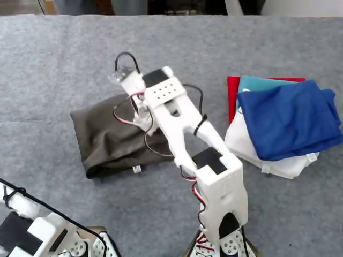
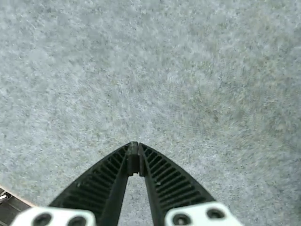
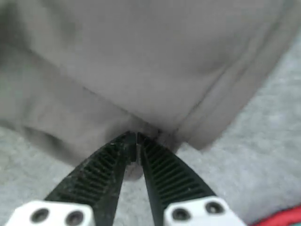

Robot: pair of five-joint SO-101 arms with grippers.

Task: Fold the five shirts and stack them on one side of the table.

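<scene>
- Grey felt (image 1: 53, 64) covers the table in the high view. An olive shirt (image 1: 107, 136) lies crumpled left of the middle, with a small white tag at its near edge.
- On the right side of the table is a stack (image 1: 278, 126). A folded blue shirt (image 1: 292, 118) lies on top and a white shirt (image 1: 249, 150) under it. The edges of a teal shirt (image 1: 257, 83) and a red shirt (image 1: 232, 88) show at the far side.
- The right arm (image 1: 214, 176) rises from the near edge and stretches over the olive shirt's far right corner. The left arm (image 1: 48, 233) sits low in the near left corner, well apart from every shirt.
- In the left wrist view, the left gripper (image 2: 135, 160) hangs over bare felt (image 2: 150, 61). Its black ribbed jaws are pressed together with nothing between them.
- In the right wrist view, the right gripper (image 3: 136, 139) is at the hem of the olive shirt (image 3: 141, 61). Its jaws are closed tip to tip, and a fold of the cloth seems pinched between them.
- Felt (image 3: 263, 146) shows beside the hem, and there is a sliver of red (image 3: 284, 219) at the corner.
</scene>
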